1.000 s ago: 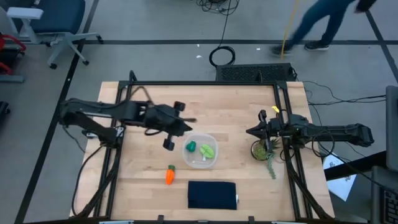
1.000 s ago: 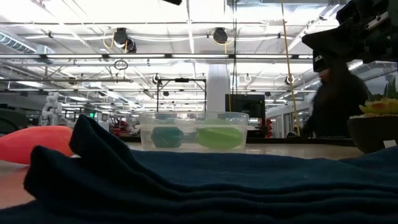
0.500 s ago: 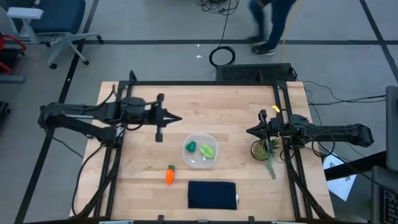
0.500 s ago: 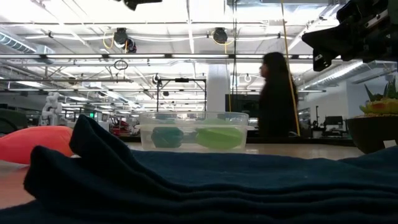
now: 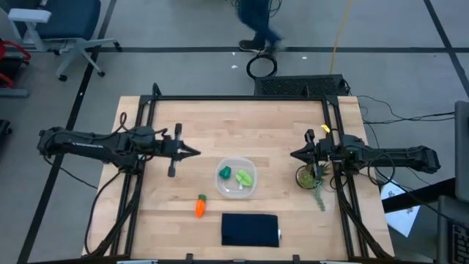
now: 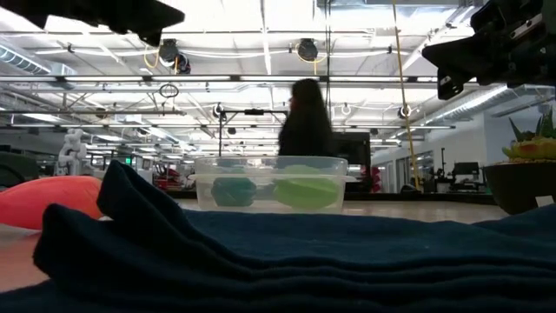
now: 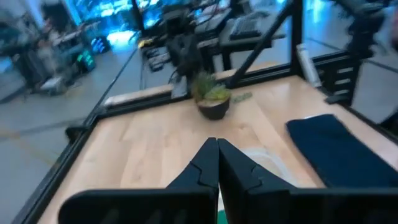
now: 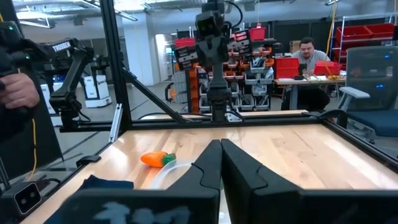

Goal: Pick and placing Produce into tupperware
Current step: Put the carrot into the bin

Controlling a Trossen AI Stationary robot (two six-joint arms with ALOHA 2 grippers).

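The clear tupperware [image 5: 237, 177] stands on the wooden table and holds the dark green round piece [image 5: 225, 173] and the light yellow-green leafy piece [image 5: 245, 177]; both show through its wall in the low view [image 6: 271, 183]. The orange carrot [image 5: 200, 207] lies on the table to the container's near left and also shows in the right wrist view [image 8: 155, 159]. My left gripper [image 5: 192, 152] is shut and empty, to the left of the container and above the table. My right gripper [image 5: 293, 155] is shut and empty, to the right of the container.
A dark navy cloth [image 5: 250, 229] lies near the table's front edge and fills the low view's foreground [image 6: 304, 252]. A spiky potted plant [image 5: 308, 176] stands under my right arm. Black frame rails run along the table's sides. A person walks beyond the far edge.
My left gripper has drawn back from beside the tupperware toward the table's left edge, and its arm has folded back with it. The produce and the container have stayed in place. A person has walked from right to left beyond the far edge.
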